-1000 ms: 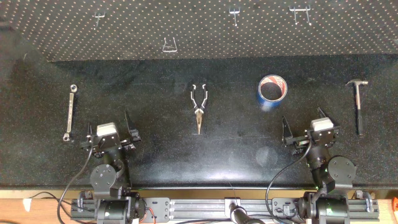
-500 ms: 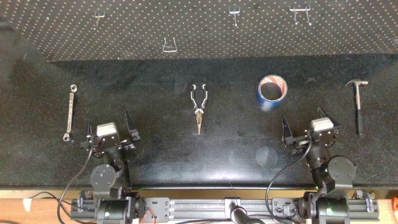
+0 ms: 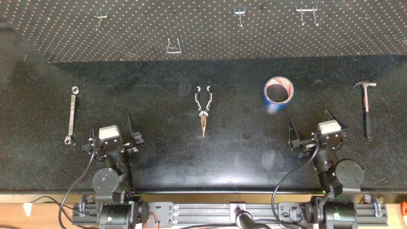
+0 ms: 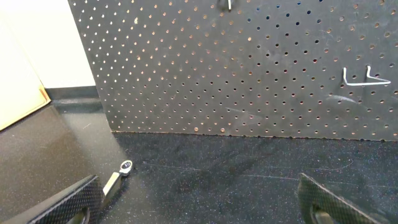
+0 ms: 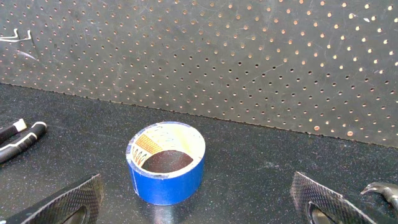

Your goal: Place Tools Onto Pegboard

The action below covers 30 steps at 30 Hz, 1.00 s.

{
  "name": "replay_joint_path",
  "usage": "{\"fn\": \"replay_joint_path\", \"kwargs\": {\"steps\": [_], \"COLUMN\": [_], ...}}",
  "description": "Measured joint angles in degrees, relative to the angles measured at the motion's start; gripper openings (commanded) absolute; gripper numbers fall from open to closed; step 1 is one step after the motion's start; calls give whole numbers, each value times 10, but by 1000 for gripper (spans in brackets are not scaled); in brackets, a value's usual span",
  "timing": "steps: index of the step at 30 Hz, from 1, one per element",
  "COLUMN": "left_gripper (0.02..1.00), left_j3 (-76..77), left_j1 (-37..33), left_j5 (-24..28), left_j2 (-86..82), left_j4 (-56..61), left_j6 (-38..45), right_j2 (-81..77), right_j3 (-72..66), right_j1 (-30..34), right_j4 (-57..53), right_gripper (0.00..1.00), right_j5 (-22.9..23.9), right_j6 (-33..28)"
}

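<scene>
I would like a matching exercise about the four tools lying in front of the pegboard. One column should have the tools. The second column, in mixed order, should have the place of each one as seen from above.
Tools:
1. wrench
2. pliers
3. tape roll
4. hammer

Places in the top view:
A. farthest right
B. in the middle of the row
C. farthest left
D. right of the middle, lying flat with its hole facing up

Pairs: 1-C, 2-B, 3-D, 4-A
</scene>
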<state>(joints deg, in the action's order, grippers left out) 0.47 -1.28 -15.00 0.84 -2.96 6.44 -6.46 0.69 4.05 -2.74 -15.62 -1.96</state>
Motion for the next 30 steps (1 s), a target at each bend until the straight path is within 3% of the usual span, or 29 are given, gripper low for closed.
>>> {"fn": "replay_joint_path", "kwargs": {"steps": [20,23,27,30], "left_gripper": [996,993,993,996], "left_j3": [0,5,158,341], "left_j1": [0,0,-52,-116], "left_j5": [1,28,47,53], "left_j2": [0,9,183,353], "left_j4": [0,-7,-106,-271], "left_j6": [3,78,140,154], "right_j2": [0,0,0,1], "right_j3": [0,0,0,-1], "right_j1": [0,0,0,0], "right_j4": [0,0,0,2], "right_gripper": [978,980,980,980], "right_j5": [0,0,0,0], "right_j6": [0,0,0,0]}}
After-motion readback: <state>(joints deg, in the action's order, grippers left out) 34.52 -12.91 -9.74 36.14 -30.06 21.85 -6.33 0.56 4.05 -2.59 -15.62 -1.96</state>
